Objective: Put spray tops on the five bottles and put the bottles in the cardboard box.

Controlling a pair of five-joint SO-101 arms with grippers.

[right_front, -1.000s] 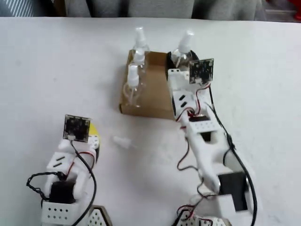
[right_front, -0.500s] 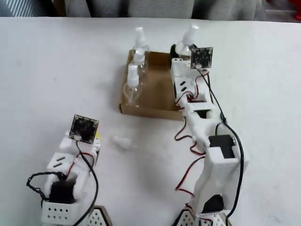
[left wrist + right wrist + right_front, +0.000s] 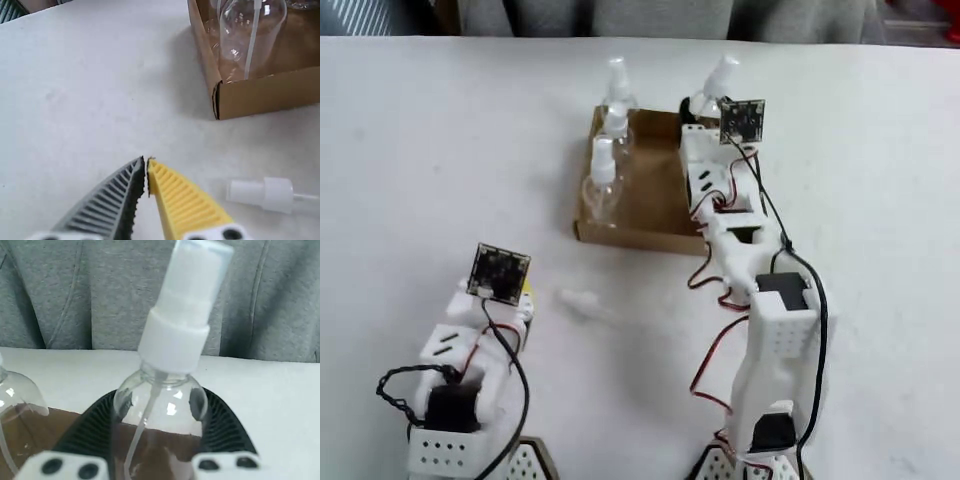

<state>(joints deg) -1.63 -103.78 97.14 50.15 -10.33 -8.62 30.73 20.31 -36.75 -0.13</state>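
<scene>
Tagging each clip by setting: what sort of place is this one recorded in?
Probably a robotics lab or workshop bench: a plain white table carries two small white robot arms with loose red and black wires, plus a brown cardboard box of clear plastic spray bottles.

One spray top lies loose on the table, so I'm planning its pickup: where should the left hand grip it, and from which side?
Grip the spray top across its wide collar, not the thin tube. It lies on its side, so probably come down from above, closing crosswise to its length. The left hand, now shut, must open first.
</scene>
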